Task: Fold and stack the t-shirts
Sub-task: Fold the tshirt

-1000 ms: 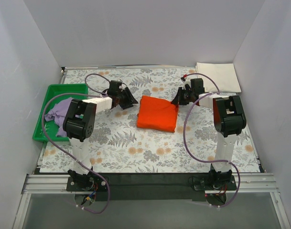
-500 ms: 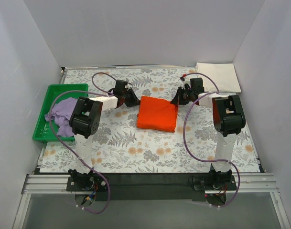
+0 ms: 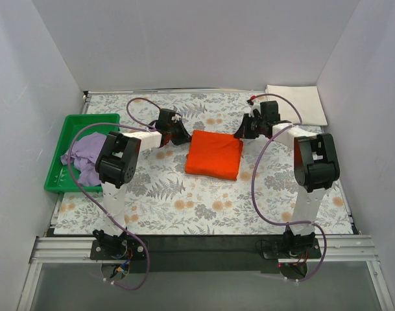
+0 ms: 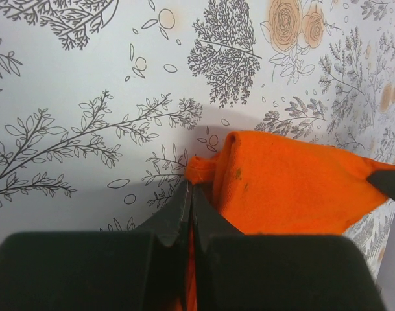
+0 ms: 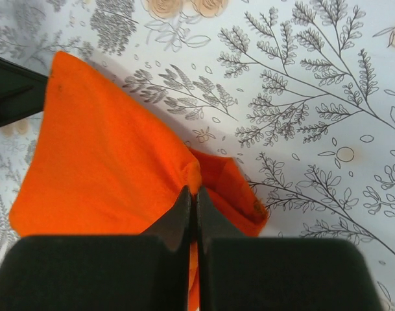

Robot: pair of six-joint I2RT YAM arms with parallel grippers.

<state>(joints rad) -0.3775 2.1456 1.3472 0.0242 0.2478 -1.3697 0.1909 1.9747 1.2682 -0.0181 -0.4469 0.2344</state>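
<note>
**Item 1: orange shirt** (image 3: 214, 155). Folded to a compact rectangle, mid-tabletop (image 3: 184, 201), between the 2 arms.
- Left jaws: clenched on its far-left corner, with the cloth bunched at the tips.
- Right jaws: clenched on its far-right corner in the same way.
- Purpose, as a judgement: with both far corners pinched at once, the packet can be lifted or dragged as 1 piece without unfolding. It is probably bound for the stack.

**Item 2: lilac shirt** (image 3: 83, 155). Crumpled and unfolded, in the green tray (image 3: 67, 126) at left. It appears to be awaiting its turn.

**Item 3: white shirt** (image 3: 298, 103). Flat and folded, at the far-right corner of the tabletop, well apart from the orange shirt. It is seemingly the base of the stack.

**Not determinable:**
- The number of layers in the orange fold.
- How much cloth each pair of jaws holds, since the finger bodies cover the pinch in both wrist views.
- The right side of the lilac shirt and tray, masked by the left arm.
</note>
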